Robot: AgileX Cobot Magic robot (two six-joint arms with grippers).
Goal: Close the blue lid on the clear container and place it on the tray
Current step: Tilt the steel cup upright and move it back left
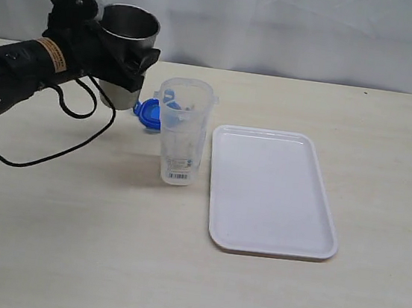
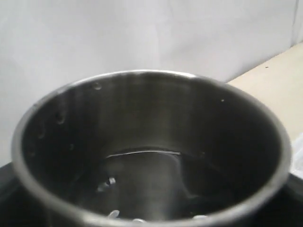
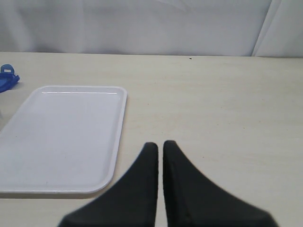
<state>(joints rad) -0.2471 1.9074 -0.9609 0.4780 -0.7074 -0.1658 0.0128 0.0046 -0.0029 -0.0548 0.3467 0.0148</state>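
Left tool (image 1: pixel 124 57) clamped on a steel cup (image 1: pixel 130 28) near the open clear container (image 1: pixel 182 132)
The container stands on the counter (image 1: pixel 67 242) just left of the white tray (image 1: pixel 273 192); the blue lid (image 1: pixel 149 113) lies just behind it. The right tool (image 3: pixel 160 151) has its fingers together

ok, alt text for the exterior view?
The left gripper grips a steel cup at upper left. A clear container stands open on the table, the blue lid lying behind it, a white tray to its right.
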